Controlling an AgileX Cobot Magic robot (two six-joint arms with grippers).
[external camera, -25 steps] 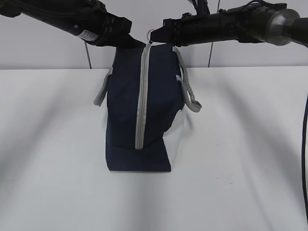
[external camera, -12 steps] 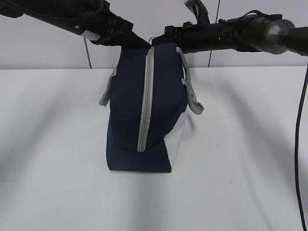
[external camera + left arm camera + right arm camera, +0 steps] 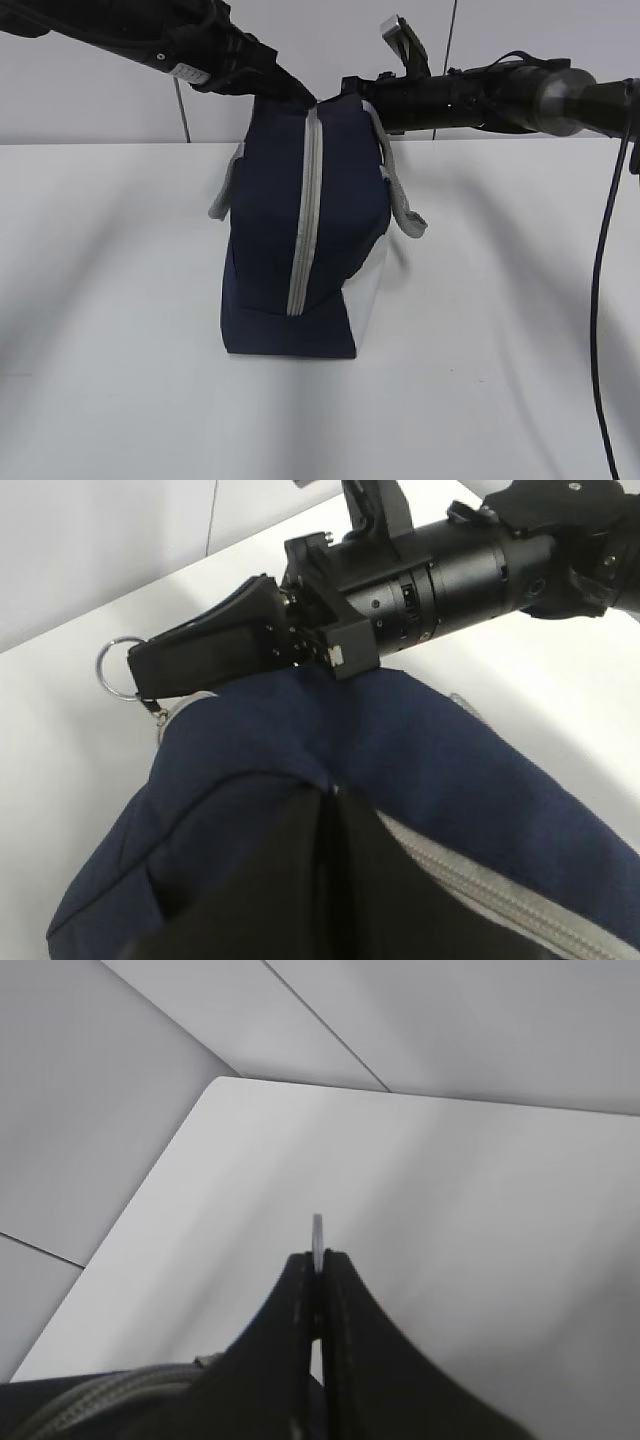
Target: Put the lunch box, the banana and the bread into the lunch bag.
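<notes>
On the white bench (image 3: 120,300), mid-frame, the navy lunch bag (image 3: 270,230) stands upright with its grey zipper (image 3: 303,220) run closed down the near face; both arms meet at its top edge. Right hand (image 3: 318,1290) is pinched together on the zipper's ring pull (image 3: 118,670), the ring poking out past the fingertips in both wrist views. Left hand (image 3: 295,95) is nearly closed and pressed at the top of the bag; it looks clamped on the fabric beside the zipper's end, but the left wrist view shows its dark fingertips blending into the dark cloth, so the exact bite can't be confirmed. Lunch box, banana and bread are not visible in any view; judging by the shut zipper they are presumably already inside, can't verify. Step in hand looks like zipper work at the top end. Risks: the ring is thin and held only at the fingertips, so a sideways pull could let it slip out or twist; if the left hand's pinch on the cloth is shallow, the fabric could pull free and the bag would lift or tip rather than the slider moving; the grey handle (image 3: 400,195) hangs near the right arm and could snag; the two arms sit close together, collision possible.
</notes>
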